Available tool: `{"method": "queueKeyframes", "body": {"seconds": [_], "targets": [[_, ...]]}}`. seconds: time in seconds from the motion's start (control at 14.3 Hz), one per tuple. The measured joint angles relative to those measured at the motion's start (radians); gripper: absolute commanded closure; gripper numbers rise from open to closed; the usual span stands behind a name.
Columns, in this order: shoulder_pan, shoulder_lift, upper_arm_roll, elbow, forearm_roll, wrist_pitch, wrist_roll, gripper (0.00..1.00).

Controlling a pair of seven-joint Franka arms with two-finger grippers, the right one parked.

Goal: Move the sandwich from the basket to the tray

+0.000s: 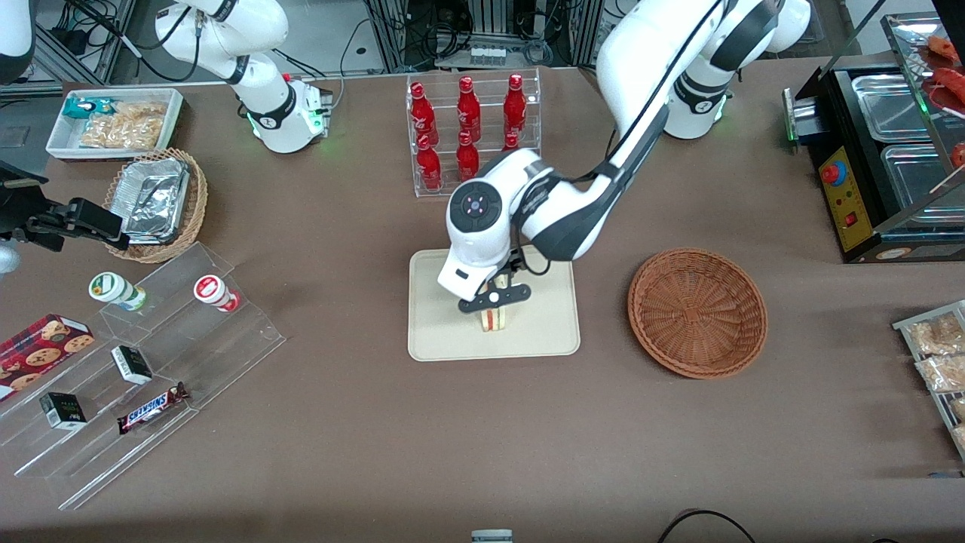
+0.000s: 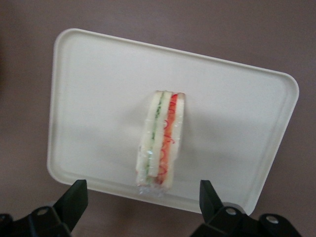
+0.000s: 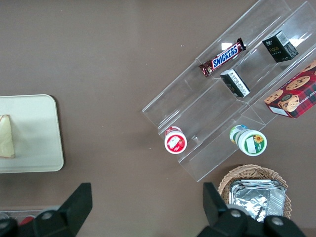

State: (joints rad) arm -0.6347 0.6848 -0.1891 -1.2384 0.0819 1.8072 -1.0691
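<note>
A brown-clothed table [image 1: 362,452] fronts metal racks [image 1: 490,30] hung with cables.

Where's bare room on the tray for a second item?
Tray: open flat runs either side of the sandwich, out to both short rims. The open hand hovers over the sandwich's end at one long rim, so it's tight there. Basket holds nothing.

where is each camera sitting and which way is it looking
Front view: high, facing both arms, looking down on the table; the left arm's gripper hangs over the sandwich on the tray, near the empty basket.
Left wrist view: looks straight down past open fingers at sandwich and tray.
Right wrist view: looks down on the acrylic steps; parked fingers show.
All three share the tray and sandwich.
</note>
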Motion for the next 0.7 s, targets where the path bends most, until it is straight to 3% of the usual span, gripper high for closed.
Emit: {"method": "queueKeyframes", "body": {"seconds": [0.42, 0.7], "targets": [[0.103, -0.1, 0.029, -0.039, 0.007, -0.089, 0.014, 0.0], [0.232, -0.197, 0.031, -0.149, 0.007, -0.091, 0.168, 0.0]]}}
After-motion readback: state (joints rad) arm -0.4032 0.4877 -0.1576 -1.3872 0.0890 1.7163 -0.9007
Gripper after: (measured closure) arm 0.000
